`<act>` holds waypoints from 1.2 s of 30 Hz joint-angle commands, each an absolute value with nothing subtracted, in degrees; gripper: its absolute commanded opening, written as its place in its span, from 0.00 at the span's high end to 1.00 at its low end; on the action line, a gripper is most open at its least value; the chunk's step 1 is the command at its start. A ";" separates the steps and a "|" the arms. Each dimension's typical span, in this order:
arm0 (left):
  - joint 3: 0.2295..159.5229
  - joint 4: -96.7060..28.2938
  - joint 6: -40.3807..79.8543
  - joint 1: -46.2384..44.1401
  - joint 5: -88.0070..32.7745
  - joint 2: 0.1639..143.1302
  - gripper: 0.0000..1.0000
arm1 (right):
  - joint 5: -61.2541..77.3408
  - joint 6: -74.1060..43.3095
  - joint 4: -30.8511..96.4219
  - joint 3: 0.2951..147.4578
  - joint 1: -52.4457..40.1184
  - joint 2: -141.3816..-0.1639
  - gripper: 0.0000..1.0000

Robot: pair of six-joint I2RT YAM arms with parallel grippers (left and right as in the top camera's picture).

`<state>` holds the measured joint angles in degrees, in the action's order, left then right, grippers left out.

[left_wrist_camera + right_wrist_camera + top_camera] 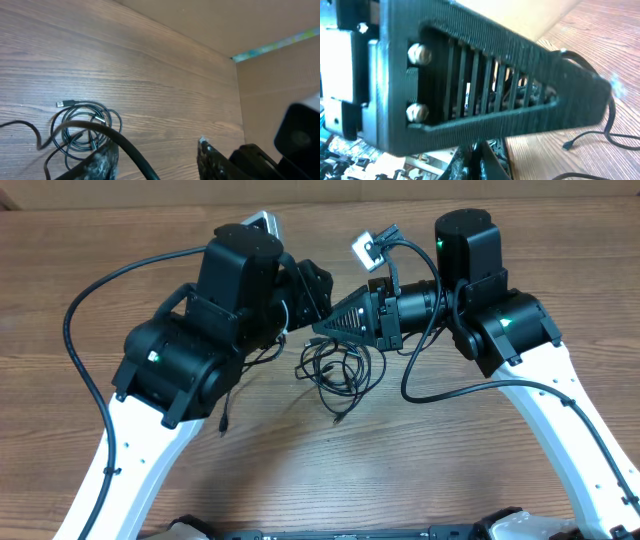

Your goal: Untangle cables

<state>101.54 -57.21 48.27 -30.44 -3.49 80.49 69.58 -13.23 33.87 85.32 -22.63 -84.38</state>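
Note:
The cables (338,368) lie as a loose tangle of thin black loops on the wooden table, just in front of both grippers. In the left wrist view the coil (82,127) lies at the lower left with a plug (62,104) sticking out. My left gripper (306,298) hovers behind the tangle; its fingers (157,145) are half open and empty. My right gripper (320,329) points left at the tangle's far edge; its fingers (480,160) look closed together, with a thin black cable held at their tips. A cable end with a plug (567,145) lies on the table beyond.
A thin strand with a plug (225,423) trails out from under the left arm. Thick black arm wires (75,330) (430,395) loop over the table, and a strand of the cables crosses the left wrist view (135,155). A cardboard wall (280,90) stands at the table's far side.

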 commanded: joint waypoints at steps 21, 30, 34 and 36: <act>102.43 -54.68 49.52 -29.15 -3.88 80.36 0.87 | 69.08 -13.67 35.29 85.56 -22.81 -82.94 0.96; 104.86 -46.39 39.24 -29.15 -3.77 78.17 0.96 | 54.33 -13.69 46.37 85.56 -22.81 -83.00 0.73; 106.74 -45.25 38.50 -29.17 -1.28 78.08 0.96 | 49.32 -13.69 48.93 85.56 -22.81 -83.00 0.00; 108.44 -43.35 38.50 -29.17 -1.52 78.08 0.96 | 45.23 -13.74 51.42 85.56 -22.81 -83.00 0.00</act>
